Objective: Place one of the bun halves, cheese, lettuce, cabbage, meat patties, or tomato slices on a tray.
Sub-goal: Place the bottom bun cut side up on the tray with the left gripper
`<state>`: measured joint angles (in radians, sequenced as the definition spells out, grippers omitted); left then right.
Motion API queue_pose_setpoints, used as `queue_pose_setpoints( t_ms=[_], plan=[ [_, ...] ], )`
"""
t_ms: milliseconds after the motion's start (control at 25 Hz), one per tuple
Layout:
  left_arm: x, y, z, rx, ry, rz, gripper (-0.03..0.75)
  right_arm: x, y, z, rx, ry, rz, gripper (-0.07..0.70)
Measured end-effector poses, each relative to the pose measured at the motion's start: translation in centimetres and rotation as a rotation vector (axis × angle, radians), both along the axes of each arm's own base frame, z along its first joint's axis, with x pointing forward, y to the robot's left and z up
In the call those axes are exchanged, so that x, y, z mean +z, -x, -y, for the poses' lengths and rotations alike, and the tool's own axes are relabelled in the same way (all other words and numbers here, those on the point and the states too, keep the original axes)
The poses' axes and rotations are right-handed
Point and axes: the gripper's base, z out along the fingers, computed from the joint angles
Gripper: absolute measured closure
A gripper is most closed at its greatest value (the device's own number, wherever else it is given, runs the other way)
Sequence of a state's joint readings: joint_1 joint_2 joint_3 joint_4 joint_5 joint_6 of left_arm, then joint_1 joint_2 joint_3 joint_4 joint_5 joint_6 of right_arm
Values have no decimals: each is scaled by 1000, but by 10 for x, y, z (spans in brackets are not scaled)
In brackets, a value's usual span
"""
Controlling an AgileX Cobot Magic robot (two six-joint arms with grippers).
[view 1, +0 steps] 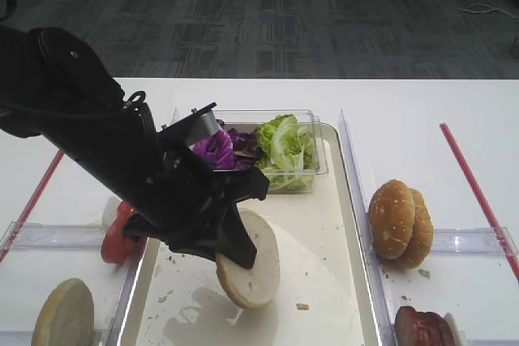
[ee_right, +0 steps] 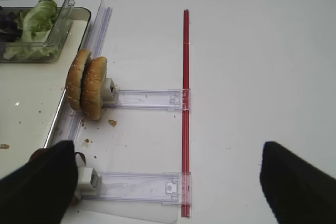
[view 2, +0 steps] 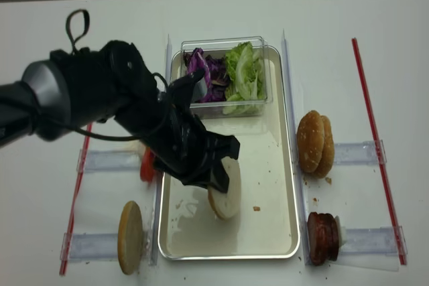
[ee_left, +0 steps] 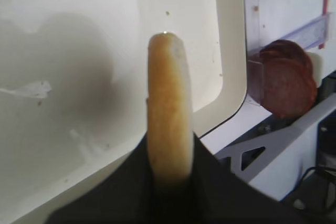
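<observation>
My left gripper (view 1: 231, 249) (view 2: 211, 179) (ee_left: 169, 150) is shut on a tan bun half (view 1: 251, 269) (view 2: 226, 189) (ee_left: 168, 103), held on edge just above the cream floor of the metal tray (view 1: 324, 281) (view 2: 268, 165) (ee_left: 79, 51). Another bun half (view 1: 63, 313) (view 2: 131, 236) stands left of the tray. Tomato slices (view 1: 120, 237) (view 2: 147, 164) sit by the tray's left rim. Meat patties (view 1: 422, 330) (view 2: 323, 238) (ee_left: 286, 85) stand at its right. Lettuce (view 1: 285, 147) (view 2: 244, 75) (ee_right: 34, 22) and cabbage (view 1: 217, 150) (view 2: 204, 72) fill a box. Cheese is out of view. My right gripper (ee_right: 168, 182) hangs open, empty, over the table.
The clear plastic box (view 1: 312, 176) (view 2: 261, 108) stands at the tray's far end. Sesame buns (view 1: 400, 223) (view 2: 315, 142) (ee_right: 86, 83) stand on edge right of the tray. Clear holders (ee_right: 142, 99) and a red strip (ee_right: 185, 103) (view 1: 474, 184) lie on the white table.
</observation>
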<state>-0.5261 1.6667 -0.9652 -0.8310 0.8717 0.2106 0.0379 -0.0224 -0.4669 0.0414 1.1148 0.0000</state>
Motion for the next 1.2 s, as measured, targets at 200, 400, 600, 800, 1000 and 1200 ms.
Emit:
queue_pose_setpoints(
  t_ms=[200, 400, 600, 800, 1000, 1200],
  plan=[
    [-11, -7, -4, 3, 65, -8, 627, 0, 0, 0, 0, 0, 0, -61],
    [-26, -11, -1, -4, 64, -27, 627, 0, 0, 0, 0, 0, 0, -61],
    [-31, -16, -2, 16, 50, -7, 627, 0, 0, 0, 0, 0, 0, -61],
    [-32, -18, -2, 26, 44, 14, 628, 0, 0, 0, 0, 0, 0, -61],
    [-32, -19, -2, 32, 41, 25, 628, 0, 0, 0, 0, 0, 0, -61],
    [-33, -19, -3, 22, 30, 32, 628, 0, 0, 0, 0, 0, 0, -61]
  ],
)
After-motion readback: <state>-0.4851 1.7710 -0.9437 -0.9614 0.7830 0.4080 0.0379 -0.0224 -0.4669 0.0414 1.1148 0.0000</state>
